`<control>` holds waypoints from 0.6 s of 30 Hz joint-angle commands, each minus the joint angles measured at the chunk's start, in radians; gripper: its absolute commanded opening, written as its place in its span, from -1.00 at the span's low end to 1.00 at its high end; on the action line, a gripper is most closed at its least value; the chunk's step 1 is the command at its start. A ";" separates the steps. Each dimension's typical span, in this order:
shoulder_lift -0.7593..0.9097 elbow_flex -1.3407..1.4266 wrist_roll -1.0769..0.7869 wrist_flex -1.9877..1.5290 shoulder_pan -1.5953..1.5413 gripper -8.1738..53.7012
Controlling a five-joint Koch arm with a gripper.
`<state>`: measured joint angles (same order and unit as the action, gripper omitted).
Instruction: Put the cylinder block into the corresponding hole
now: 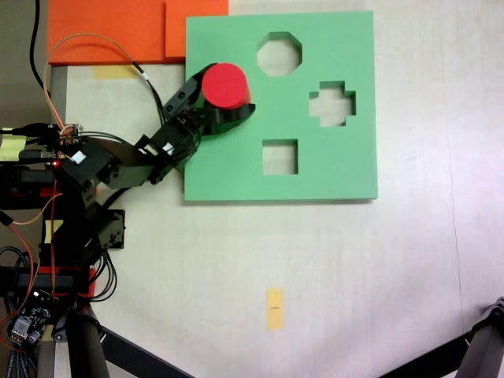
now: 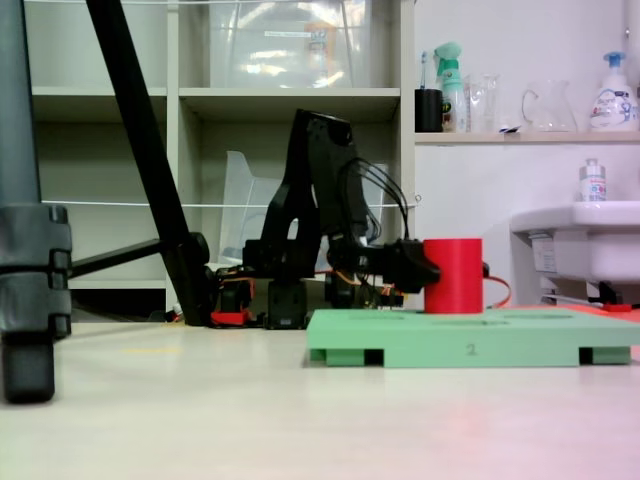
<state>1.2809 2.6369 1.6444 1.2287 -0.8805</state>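
The gripper (image 1: pixel 224 110) is closed around the cylinder block (image 1: pixel 226 85), one black jaw curving along the block's lower side in the top-down fixed view and the other pressed against its left side, so the red block is held between them. In the low fixed view the gripper (image 2: pixel 432 276) meets the cylinder block (image 2: pixel 453 275) from the left, and the block stands upright with its base at or just above the top face of the green foam board (image 2: pixel 470 340) — whether it touches cannot be told. From above, the block sits over the board's (image 1: pixel 228 169) upper-left part and covers whatever lies beneath it, so the corresponding hole is hidden. The arm (image 1: pixel 118 161) reaches from its base at the left of the table, low and stretched toward the board; in the low view the arm (image 2: pixel 315 180) rises tall, then folds down to the wrist. Three cut-outs are open on the board: one octagonal cut-out (image 1: pixel 279 53), one cross-shaped cut-out (image 1: pixel 331 104) and one square cut-out (image 1: pixel 279 157). One red block — one board. Farther back, two orange foam sheets (image 1: pixel 110 31) lie at the table's top-left edge.
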 commanded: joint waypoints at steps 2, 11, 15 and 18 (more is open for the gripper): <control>0.046 0.032 0.018 0.123 -0.011 -0.11; -0.092 -0.002 0.002 0.152 0.020 -0.11; -0.169 -0.052 0.002 0.158 0.032 -0.11; -0.163 -0.041 0.000 0.158 0.057 0.54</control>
<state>1.1014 2.6047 1.6383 1.3438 -0.8376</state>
